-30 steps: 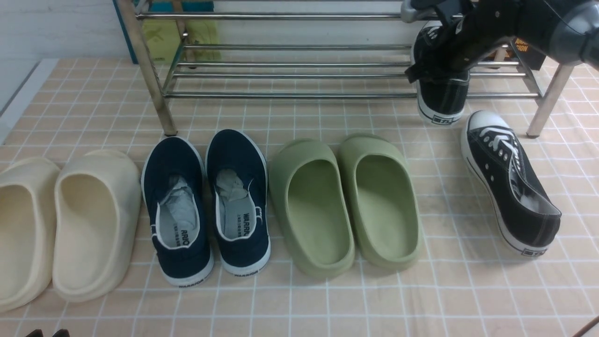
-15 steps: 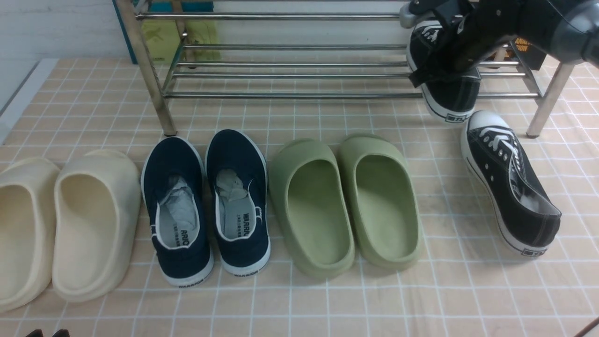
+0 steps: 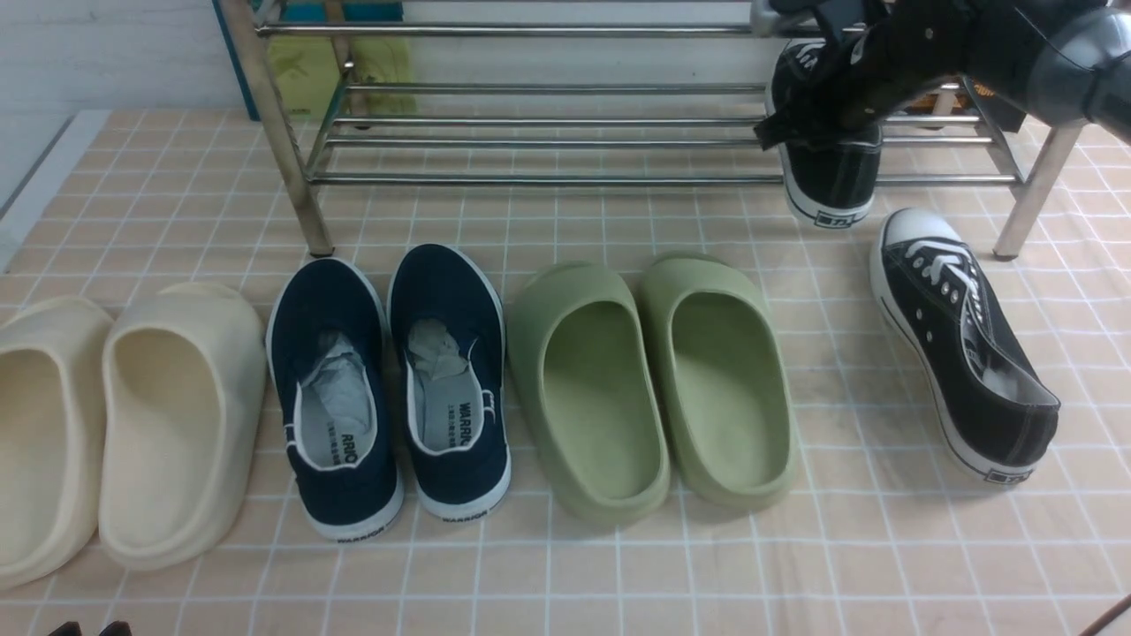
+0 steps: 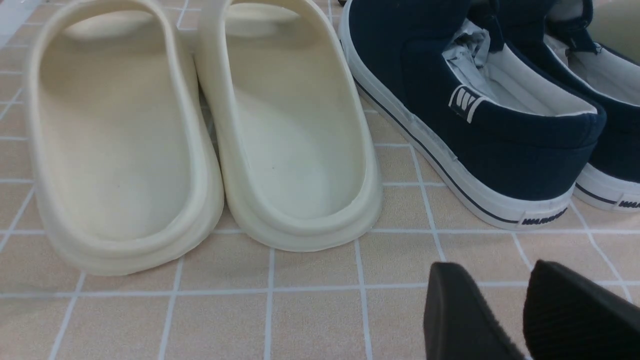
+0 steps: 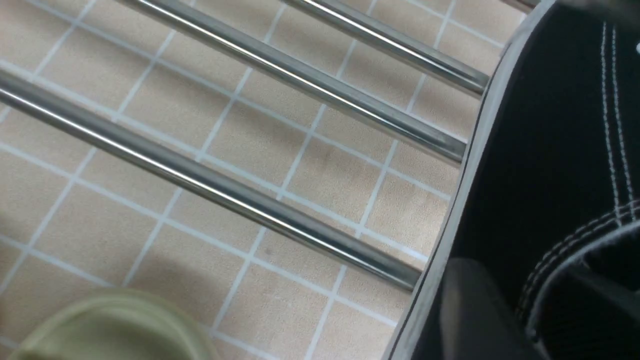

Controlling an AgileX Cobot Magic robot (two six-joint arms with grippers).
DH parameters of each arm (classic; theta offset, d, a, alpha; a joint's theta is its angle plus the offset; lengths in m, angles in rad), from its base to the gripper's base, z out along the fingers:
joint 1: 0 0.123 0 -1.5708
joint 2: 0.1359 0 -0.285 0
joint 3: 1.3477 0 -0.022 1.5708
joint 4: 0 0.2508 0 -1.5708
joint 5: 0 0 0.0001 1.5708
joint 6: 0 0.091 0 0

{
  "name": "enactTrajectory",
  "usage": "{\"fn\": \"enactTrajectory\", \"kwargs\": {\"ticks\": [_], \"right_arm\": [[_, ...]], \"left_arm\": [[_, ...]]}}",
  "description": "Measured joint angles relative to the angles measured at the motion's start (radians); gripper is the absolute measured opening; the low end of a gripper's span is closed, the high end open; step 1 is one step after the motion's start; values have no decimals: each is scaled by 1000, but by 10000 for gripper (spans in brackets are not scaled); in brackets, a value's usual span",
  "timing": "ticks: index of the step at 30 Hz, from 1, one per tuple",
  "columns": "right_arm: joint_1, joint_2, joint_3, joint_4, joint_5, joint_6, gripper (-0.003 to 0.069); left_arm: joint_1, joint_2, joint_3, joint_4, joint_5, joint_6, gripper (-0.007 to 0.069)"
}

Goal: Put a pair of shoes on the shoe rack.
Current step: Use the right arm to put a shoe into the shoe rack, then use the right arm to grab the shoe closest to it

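My right gripper [image 3: 826, 93] is shut on the collar of one black sneaker [image 3: 829, 181], one finger inside it and one outside. The sneaker lies toe-first over the lower rods at the right end of the chrome shoe rack [image 3: 548, 141], its heel hanging out past the front rod. I cannot tell whether it rests on the rods. In the right wrist view the gripper [image 5: 525, 310] grips the sneaker [image 5: 540, 150] above the rack's rods [image 5: 210, 180]. The other black sneaker [image 3: 963, 344] lies on the floor at the right, toe toward the rack. My left gripper [image 4: 500, 305] is slightly open and empty, low over the floor.
Cream slippers [image 3: 132, 424], navy slip-ons [image 3: 389, 389] and green slippers [image 3: 654, 380] stand in a row in front of the rack. The left wrist view shows the cream slippers [image 4: 290, 135] and a navy slip-on [image 4: 475, 125]. The rack's right leg [image 3: 1034, 190] stands behind the floor sneaker.
The held sneaker swung right and tilted, then came back left and straightened, ending a little higher and farther into the rack. The left arm has not moved.
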State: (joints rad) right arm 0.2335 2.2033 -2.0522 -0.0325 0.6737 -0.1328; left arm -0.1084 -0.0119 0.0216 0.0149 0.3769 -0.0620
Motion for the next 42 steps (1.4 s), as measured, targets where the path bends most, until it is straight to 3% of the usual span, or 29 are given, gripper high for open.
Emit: {"fn": "enactTrajectory", "kwargs": {"ticks": [5,8,13,18,23,28,33,39,40,42], "right_arm": [[3,-157,0,0,90,3,482],[3,-269,0,0,169,11,520],[3,-410,75,0,330,74,498],[0,-412,281,-1,449,96,451],[-1,-387,667,-16,319,124,430],[-1,-387,794,-64,154,144,413],[-1,-389,814,-117,111,204,323],[-1,-399,816,-139,108,214,97],[-1,-413,817,-150,113,213,16],[-2,-434,817,-156,129,209,-3]], "left_arm": [[0,0,0,0,0,0,239],[0,0,0,0,0,0,239],[0,0,0,0,0,0,239],[0,0,0,0,0,0,239],[0,0,0,0,0,0,239],[0,0,0,0,0,0,239],[0,0,0,0,0,0,239],[0,0,0,0,0,0,239],[0,0,0,0,0,0,239],[0,0,0,0,0,0,239]]}}
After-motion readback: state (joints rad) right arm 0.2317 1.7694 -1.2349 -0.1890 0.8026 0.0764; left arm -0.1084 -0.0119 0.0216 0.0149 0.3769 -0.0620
